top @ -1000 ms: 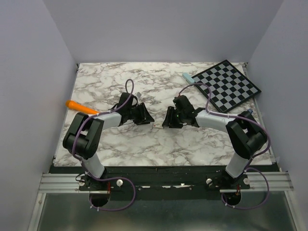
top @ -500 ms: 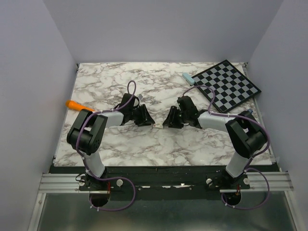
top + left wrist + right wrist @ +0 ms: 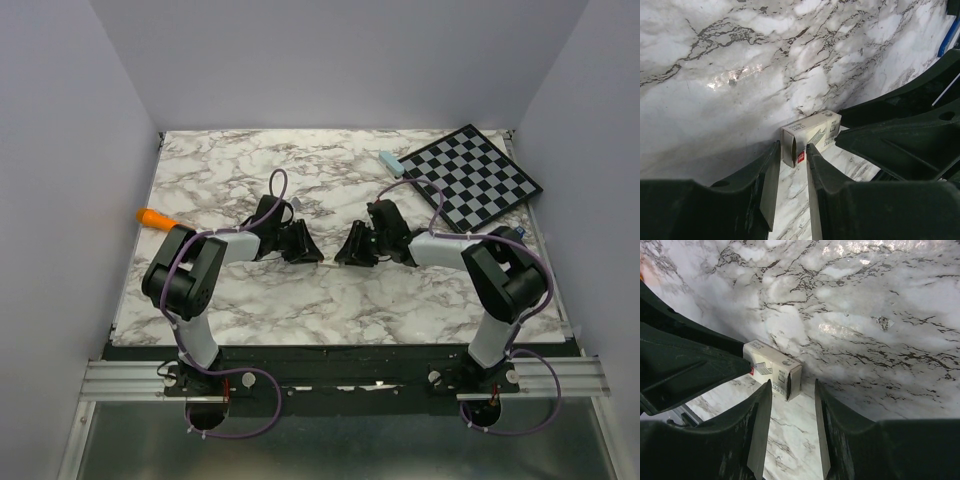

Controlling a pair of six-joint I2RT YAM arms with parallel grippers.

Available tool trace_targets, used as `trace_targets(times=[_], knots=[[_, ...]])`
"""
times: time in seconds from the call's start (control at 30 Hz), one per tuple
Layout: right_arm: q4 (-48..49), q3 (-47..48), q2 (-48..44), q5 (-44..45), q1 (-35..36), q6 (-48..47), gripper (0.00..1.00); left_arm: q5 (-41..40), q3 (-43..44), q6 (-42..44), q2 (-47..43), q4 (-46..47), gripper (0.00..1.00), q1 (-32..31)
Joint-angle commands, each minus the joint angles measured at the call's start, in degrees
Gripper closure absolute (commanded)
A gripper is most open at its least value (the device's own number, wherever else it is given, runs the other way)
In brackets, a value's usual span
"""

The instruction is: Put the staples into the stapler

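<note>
The staples (image 3: 812, 134) are a small white carton lying flat on the marble table (image 3: 250, 300), about mid-table, between the two grippers, which face each other over it; from above it shows as a pale strip between their fingertips. The left gripper (image 3: 793, 146) has its fingertips on either side of one end of the carton, the gap about as wide as the carton itself; I cannot tell whether the pads press it or only flank it. The right gripper (image 3: 792, 384) stands at the other end with its jaws apart; the carton sits next to one finger, with bare marble between it and the other. In each wrist view the opposite gripper covers the far end of the carton.

The stapler (image 3: 390, 162), a slim light blue bar, lies at the far side of the table, just beside the corner of a checkerboard (image 3: 475, 180), well apart from both grippers; a thick, tapered orange object (image 3: 152, 216) lies near the left edge.

The carton bears lines of dark print too small to read, a grey arrow-like mark, and a small red patch near one end.
</note>
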Motion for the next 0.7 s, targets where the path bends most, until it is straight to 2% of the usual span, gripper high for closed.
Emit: trace_targets(times=[0.0,0.4,0.67], knots=[[1.24,0.55,2.09,-2.20,-0.25,-0.51,0.53,1.36,1.41,0.70,0.82,-0.25,0.65,-0.48],[1.06,0.72,3.93,-3.35,-0.25,-1.57,0.53,1.71,1.94,0.44,1.43,0.10,0.76,-1.54],[-0.16,0.11,3.24,-2.12,-0.25,-2.36,0.52,2.06,1.33,-0.26,1.70,0.81,1.00,-2.07]])
